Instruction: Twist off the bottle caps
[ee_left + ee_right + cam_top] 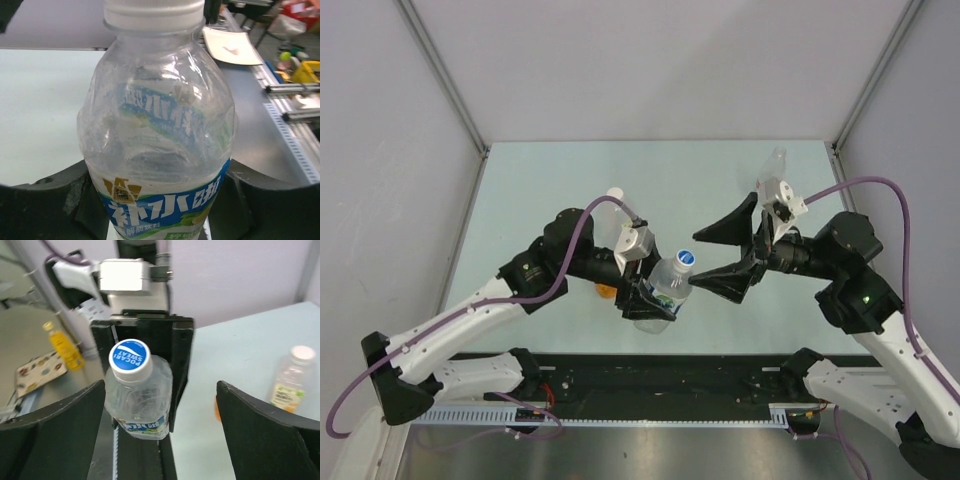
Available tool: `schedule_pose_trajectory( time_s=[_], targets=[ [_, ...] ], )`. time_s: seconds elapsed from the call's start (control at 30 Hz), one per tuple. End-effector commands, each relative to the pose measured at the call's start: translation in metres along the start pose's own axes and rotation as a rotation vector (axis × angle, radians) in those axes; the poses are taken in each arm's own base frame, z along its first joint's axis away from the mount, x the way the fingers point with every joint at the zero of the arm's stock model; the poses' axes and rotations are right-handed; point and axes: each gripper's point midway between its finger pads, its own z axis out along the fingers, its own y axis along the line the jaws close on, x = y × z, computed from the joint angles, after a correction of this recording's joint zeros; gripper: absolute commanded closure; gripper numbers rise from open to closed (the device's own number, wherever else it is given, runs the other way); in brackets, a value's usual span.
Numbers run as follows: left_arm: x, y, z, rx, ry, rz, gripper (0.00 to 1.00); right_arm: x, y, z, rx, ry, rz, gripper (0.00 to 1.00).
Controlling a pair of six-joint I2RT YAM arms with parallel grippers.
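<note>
Left gripper (160,202): clamped round the body of the blue-label bottle (141,407), lifted and tipped toward the other arm. My read is that it acts as an anchor, so the bottle can't spin.
Blue-topped cap (130,360): on the neck, facing the right wrist camera almost square.
Right gripper (160,387): jaws spread wide on either side of the cap, touching nothing. It looks lined up for a twist grip.
Waiting: white-capped bottle (291,380) upright on the table (550,190); slim bottle (775,165) at the far side.
</note>
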Motion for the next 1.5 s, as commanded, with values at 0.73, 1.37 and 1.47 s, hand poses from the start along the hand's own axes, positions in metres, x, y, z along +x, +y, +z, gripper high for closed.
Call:
schedule_pose_trajectory(
  time_s=[0.73, 1.37, 1.47],
  targets=[
    [-0.011, 0.137, -0.059, -1.086, 0.022, 0.146, 1.0, -0.016, -0.102, 0.004, 0.739, -0.222, 0.398, 0.19],
    [-0.005, 0.134, -0.048, -1.066, 0.045, 0.159, 1.0, -0.007, -0.114, 0.018, 0.771, -0.208, 0.383, 0.37],
    [-0.004, 0.134, -0.049, -1.069, 0.046, 0.162, 1.0, -0.007, -0.114, 0.021, 0.764, -0.204, 0.381, 0.42]
  ],
)
